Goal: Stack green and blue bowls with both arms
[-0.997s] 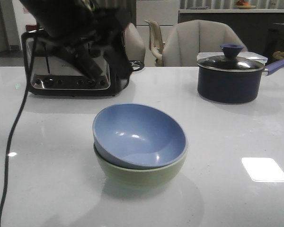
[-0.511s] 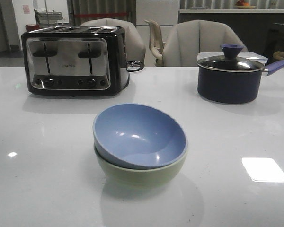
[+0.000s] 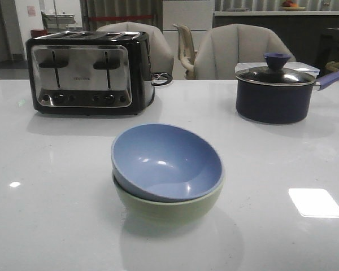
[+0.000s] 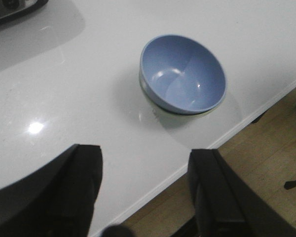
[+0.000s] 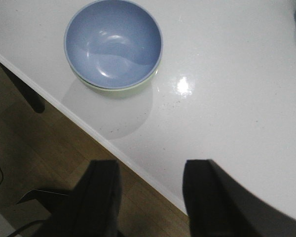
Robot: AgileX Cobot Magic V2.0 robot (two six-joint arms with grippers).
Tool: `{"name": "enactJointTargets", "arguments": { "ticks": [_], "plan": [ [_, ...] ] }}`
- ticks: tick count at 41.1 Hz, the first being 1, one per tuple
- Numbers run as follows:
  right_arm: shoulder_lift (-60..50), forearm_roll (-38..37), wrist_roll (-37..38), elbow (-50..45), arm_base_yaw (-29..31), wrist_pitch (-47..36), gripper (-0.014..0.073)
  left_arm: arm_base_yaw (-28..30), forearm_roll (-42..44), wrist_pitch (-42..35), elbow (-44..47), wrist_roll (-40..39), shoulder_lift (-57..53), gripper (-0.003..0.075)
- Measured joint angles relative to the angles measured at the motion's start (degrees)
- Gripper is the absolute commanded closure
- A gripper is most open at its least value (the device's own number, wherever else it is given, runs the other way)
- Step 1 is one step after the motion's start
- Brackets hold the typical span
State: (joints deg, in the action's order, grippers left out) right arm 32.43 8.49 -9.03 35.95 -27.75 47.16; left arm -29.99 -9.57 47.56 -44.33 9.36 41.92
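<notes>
1. The blue bowl [image 3: 166,161] sits nested inside the green bowl [image 3: 168,208] near the front middle of the white table [image 3: 56,226]. It rests slightly tilted, its rim higher toward 9 o'clock, so the stack looks done but not quite level.
2. The left gripper [image 4: 145,190] hangs well apart from the bowls, over the table's near edge. Its jaws stand wide apart and hold nothing.
3. The right gripper [image 5: 150,197] also hangs clear, past the table edge above the wooden floor [image 5: 34,148], jaws spread and empty. Judging from this, both arms are pulled back because the placing is finished.
4. In the front view the toaster [image 3: 87,70] stands at about 11 o'clock from the bowls and the lidded saucepan [image 3: 277,93] at about 2 o'clock, both well apart from the stack.
5. Bare tabletop lies at 3, 9 and 12 o'clock of the bowls, leaving room for any approach. The table edge runs near the stack at 6 o'clock, so a nudge that way is the one risk.
</notes>
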Motion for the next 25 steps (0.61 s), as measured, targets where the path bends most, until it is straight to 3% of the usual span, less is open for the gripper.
{"name": "enactJointTargets", "arguments": {
  "ticks": [11,21,25],
  "plan": [
    [0.0,0.0,0.0,0.0,0.0,0.96,0.0208,0.0,1.72,0.65,4.85,-1.66,-4.87,0.0314],
    [0.0,0.0,0.0,0.0,0.0,1.94,0.046,0.0,1.82,0.18,4.94,-1.66,-4.87,0.0577],
    [0.0,0.0,0.0,0.0,0.0,2.04,0.0522,0.0,1.82,0.18,4.94,-1.66,-4.87,0.0615]
  ]
}}
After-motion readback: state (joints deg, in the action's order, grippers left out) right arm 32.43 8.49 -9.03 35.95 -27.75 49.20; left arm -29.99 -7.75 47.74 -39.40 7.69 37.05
